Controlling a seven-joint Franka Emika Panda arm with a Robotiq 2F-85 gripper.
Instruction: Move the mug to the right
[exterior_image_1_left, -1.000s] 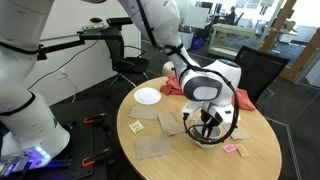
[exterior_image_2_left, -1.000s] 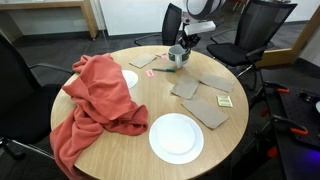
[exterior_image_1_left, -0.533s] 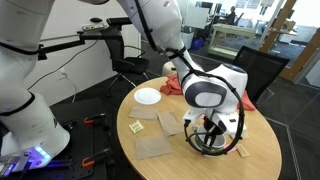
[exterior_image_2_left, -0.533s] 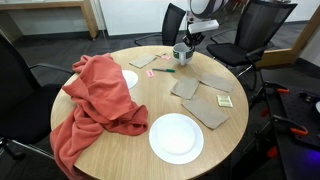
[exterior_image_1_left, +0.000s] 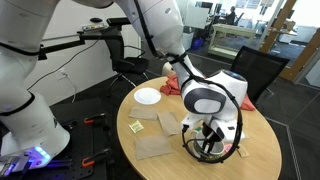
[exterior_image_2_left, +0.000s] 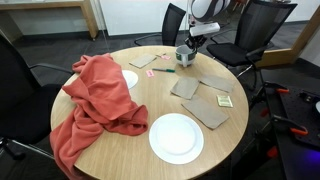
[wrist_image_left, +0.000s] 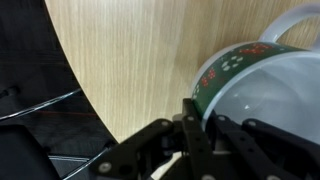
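Tool (exterior_image_2_left: 190, 47) closed on rim of mug (exterior_image_2_left: 186, 56), w/ one finger (wrist_image_left: 190, 120) inside the cup. Mug is near edge of round wooden surface (exterior_image_2_left: 158, 88), beyond brown mats (exterior_image_2_left: 205, 100).

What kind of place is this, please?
Probably an office or lab: black office chairs stand around a round light wooden table on a dark grey floor, with a white robot arm above.
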